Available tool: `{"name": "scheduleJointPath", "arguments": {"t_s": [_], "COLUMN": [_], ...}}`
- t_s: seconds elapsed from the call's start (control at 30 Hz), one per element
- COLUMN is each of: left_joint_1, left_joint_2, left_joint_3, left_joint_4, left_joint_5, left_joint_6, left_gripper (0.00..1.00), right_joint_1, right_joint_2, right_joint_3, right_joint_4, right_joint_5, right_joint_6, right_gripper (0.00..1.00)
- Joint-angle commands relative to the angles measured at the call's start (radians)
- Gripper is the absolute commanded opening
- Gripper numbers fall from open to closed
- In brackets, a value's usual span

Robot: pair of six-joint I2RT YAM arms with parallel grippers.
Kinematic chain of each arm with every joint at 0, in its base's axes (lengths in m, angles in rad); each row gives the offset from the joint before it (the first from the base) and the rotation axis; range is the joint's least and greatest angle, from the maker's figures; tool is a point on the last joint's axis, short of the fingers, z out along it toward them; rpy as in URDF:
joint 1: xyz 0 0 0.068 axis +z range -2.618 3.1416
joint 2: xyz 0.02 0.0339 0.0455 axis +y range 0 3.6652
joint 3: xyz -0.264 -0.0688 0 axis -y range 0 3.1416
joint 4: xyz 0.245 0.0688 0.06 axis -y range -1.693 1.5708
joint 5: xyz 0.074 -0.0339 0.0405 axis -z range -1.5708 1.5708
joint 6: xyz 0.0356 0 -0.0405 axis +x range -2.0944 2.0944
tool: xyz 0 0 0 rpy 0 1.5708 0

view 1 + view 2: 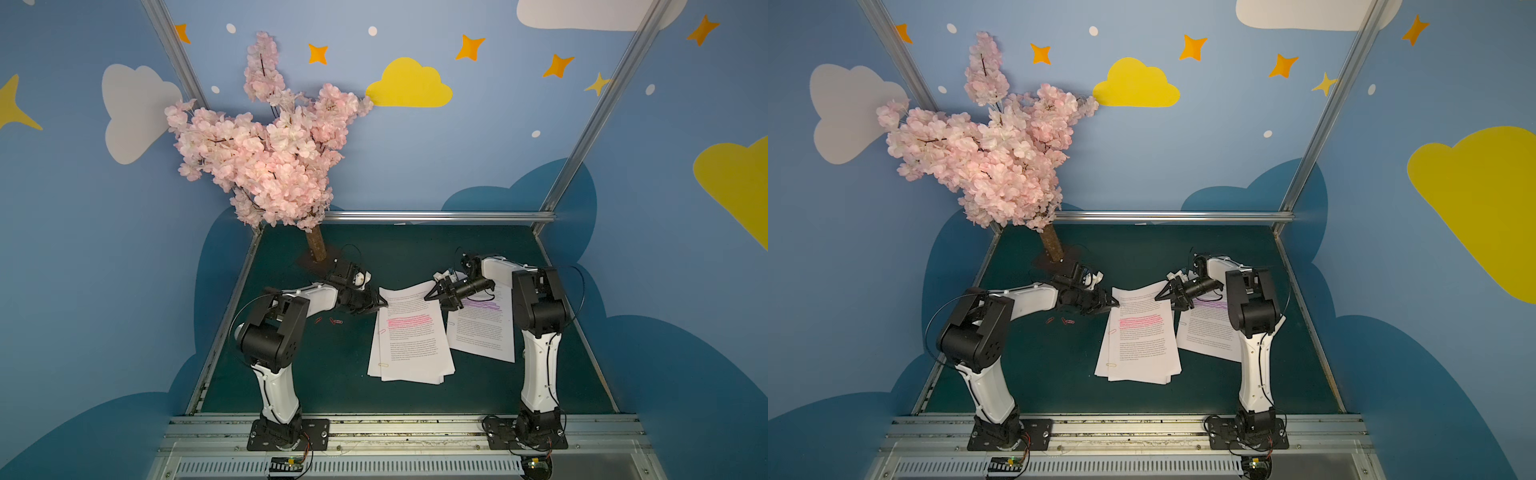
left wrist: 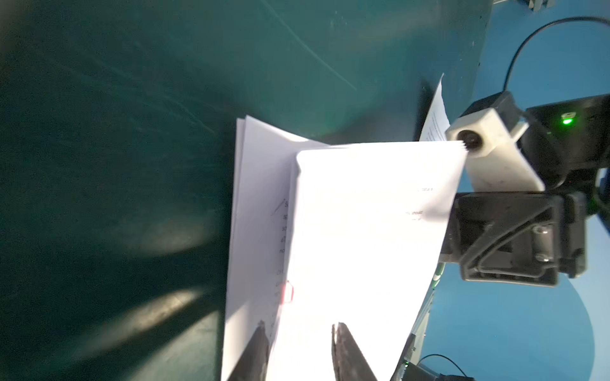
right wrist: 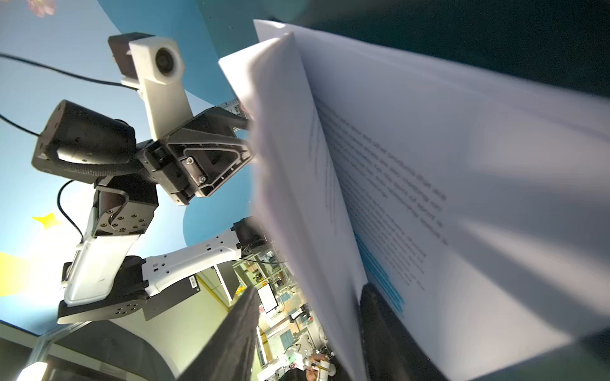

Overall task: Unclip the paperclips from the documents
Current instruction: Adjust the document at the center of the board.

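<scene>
Entry: robot-lab test cell, dressed as a storybook-sky booth. Landmark: dark green worktop [image 1: 332, 374]. Enclosing the worktop on three sides: blue walls [image 1: 415, 166] painted with clouds, orange stars and white dots. Along the worktop's far edge and rising from its far corners: bare aluminium frame rails [image 1: 436, 216]. At the worktop's far left corner: artificial pink blossom tree [image 1: 266, 158]. Along the worktop's near edge: metal mounting rail [image 1: 399, 428] with two black-and-white robot arms [image 1: 278, 386] bolted down; beside it, a slotted cable duct [image 1: 349, 467]. Beyond the worktop's open side, right wrist view: a lit room [image 3: 284, 316] with cluttered benches and a monitor [image 3: 268, 298].
</scene>
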Motion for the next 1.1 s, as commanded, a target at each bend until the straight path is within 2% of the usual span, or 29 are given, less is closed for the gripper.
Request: {"name": "scheduleJointPath", "arguments": {"t_s": [0.0, 0.1, 0.3, 0.37, 0.53, 0.63, 0.67, 0.73, 0.83, 0.97, 1.07], "left_joint_1": [0.014, 0.018, 0.021, 0.025, 0.033, 0.036, 0.036, 0.035, 0.035, 0.033, 0.029], "left_joint_2": [0.012, 0.021, 0.015, 0.016, 0.028, 0.041, 0.045, 0.052, 0.056, 0.066, 0.065], "left_joint_3": [-0.007, 0.007, 0.043, 0.052, 0.085, 0.104, 0.111, 0.128, 0.142, 0.143, 0.137], "left_joint_4": [-0.004, -0.010, -0.087, -0.105, -0.126, -0.134, -0.140, -0.168, -0.198, -0.202, -0.192], "left_joint_5": [0.004, 0.008, -0.021, -0.031, -0.036, -0.035, -0.035, -0.042, -0.049, -0.042, -0.035], "left_joint_6": [0.019, 0.022, 0.083, 0.101, 0.123, 0.129, 0.134, 0.154, 0.182, 0.188, 0.178], "left_gripper": [0.52, 0.55, 0.46, 0.46, 0.53, 0.54, 0.52, 0.42, 0.37, 0.37, 0.45], "right_joint_1": [0.014, 0.027, 0.037, 0.038, 0.038, 0.040, 0.040, 0.042, 0.047, 0.057, 0.060], "right_joint_2": [-0.025, -0.017, -0.009, -0.003, 0.010, 0.014, 0.014, 0.016, 0.021, 0.032, 0.041], "right_joint_3": [0.031, 0.051, 0.066, 0.072, 0.089, 0.092, 0.093, 0.094, 0.100, 0.107, 0.105], "right_joint_4": [-0.098, -0.130, -0.133, -0.138, -0.165, -0.168, -0.171, -0.175, -0.188, -0.190, -0.168], "right_joint_5": [0.040, 0.057, 0.066, 0.069, 0.085, 0.096, 0.104, 0.114, 0.151, 0.216, 0.224], "right_joint_6": [-0.074, -0.098, -0.094, -0.100, -0.117, -0.117, -0.117, -0.117, -0.113, -0.089, -0.062], "right_gripper": [0.51, 0.51, 0.51, 0.51, 0.51, 0.51, 0.51, 0.51, 0.51, 0.51, 0.51]}}
